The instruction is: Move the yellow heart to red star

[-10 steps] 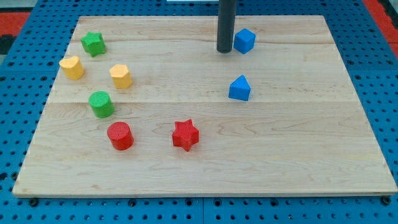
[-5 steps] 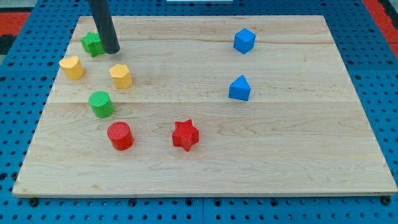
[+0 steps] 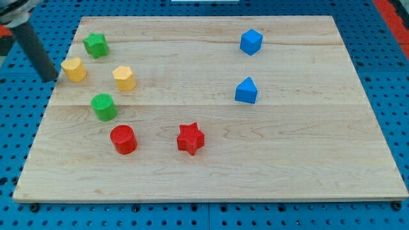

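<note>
The yellow heart (image 3: 74,69) lies near the board's left edge. The red star (image 3: 190,138) lies lower, near the middle of the view's bottom half, far from the heart. My tip (image 3: 50,78) is just left of the yellow heart, at the board's left edge, with a small gap between them. The rod leans up toward the view's top left corner.
A second yellow block, pentagon-like (image 3: 124,78), lies right of the heart. A green star (image 3: 96,45) is above it, a green cylinder (image 3: 104,107) and a red cylinder (image 3: 123,139) below. Two blue blocks (image 3: 251,42) (image 3: 246,91) sit on the right. The wooden board (image 3: 307,160) rests on a blue pegboard.
My tip has swept from the top middle beside the upper blue block, past the green star, to the left edge beside the yellow heart. No block has moved.
</note>
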`<state>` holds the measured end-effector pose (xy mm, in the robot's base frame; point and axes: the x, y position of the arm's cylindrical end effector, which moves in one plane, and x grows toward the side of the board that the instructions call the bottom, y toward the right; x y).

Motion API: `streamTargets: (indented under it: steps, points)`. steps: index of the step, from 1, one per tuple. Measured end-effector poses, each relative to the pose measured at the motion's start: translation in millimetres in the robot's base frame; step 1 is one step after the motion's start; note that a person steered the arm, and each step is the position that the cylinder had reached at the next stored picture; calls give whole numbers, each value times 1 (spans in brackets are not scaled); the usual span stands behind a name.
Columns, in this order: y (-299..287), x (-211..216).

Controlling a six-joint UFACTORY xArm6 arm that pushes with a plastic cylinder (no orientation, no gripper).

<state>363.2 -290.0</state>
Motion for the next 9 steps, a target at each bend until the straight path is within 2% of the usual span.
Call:
streamTargets:
  steps: [1,2,3,4,5,6,7,8,9]
  points:
    - [36,-32]
    - [124,-40]
    - [181,-44]
    - [116,-54]
    - [85,-29]
    - [153,-20]
    - [223,16]
    - [266,36]
    - [295,36]
